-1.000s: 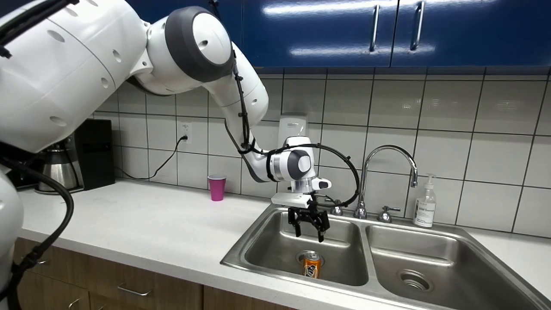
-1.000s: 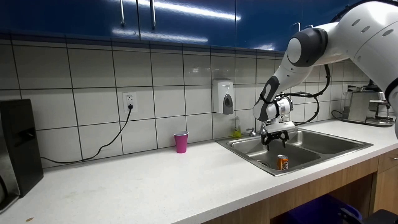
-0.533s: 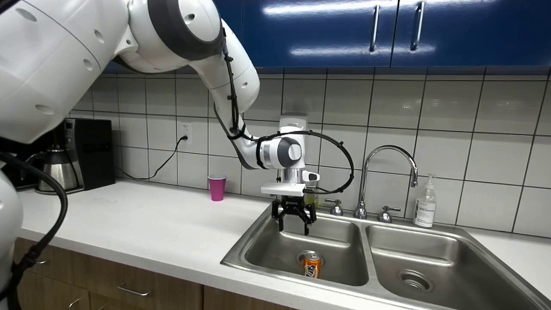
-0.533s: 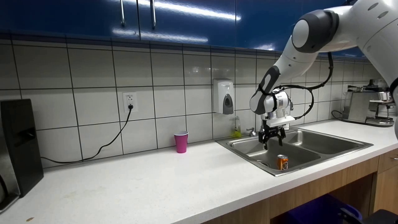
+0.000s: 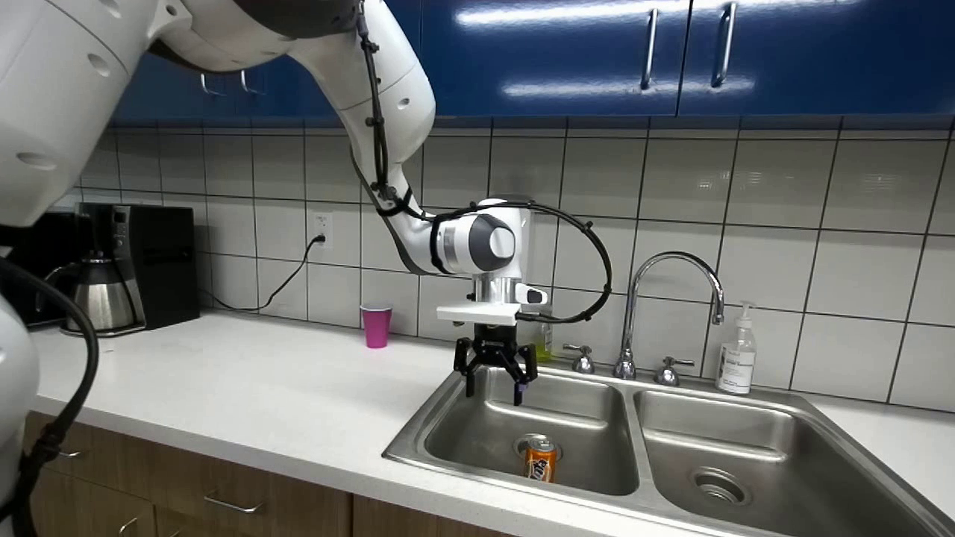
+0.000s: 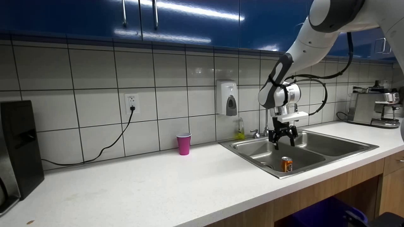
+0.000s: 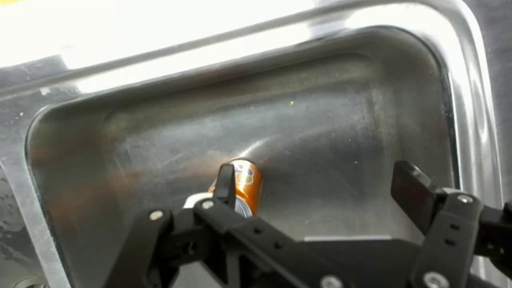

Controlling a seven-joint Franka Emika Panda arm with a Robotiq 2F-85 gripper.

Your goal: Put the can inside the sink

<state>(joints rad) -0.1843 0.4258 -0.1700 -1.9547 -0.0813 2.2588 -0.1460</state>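
The orange can point(image 5: 540, 460) stands upright in the left basin of the steel sink point(image 5: 597, 455), close to the drain. The can point(image 6: 286, 164) and sink point(image 6: 304, 157) also show in the other angle on the scene. My gripper point(image 5: 494, 394) is open with nothing between its fingers. It hangs above the basin, higher than the can and apart from it; the gripper point(image 6: 284, 145) shows the same in an exterior view. In the wrist view the jaws stand wide apart round the gripper's middle point(image 7: 318, 182). One finger point(image 7: 226, 184) covers part of the can point(image 7: 251, 186).
The chrome faucet point(image 5: 634, 313) and its handles stand behind the sink. A soap bottle point(image 5: 737, 358) is at the back right. A pink cup point(image 5: 377, 326) stands on the counter point(image 5: 261, 388) by the wall. A wall dispenser point(image 6: 226, 97) hangs above the counter.
My open gripper has risen a little and, in an exterior view, shifted left, away from the can. The upper arm has lifted. The can has stayed in place in the basin.
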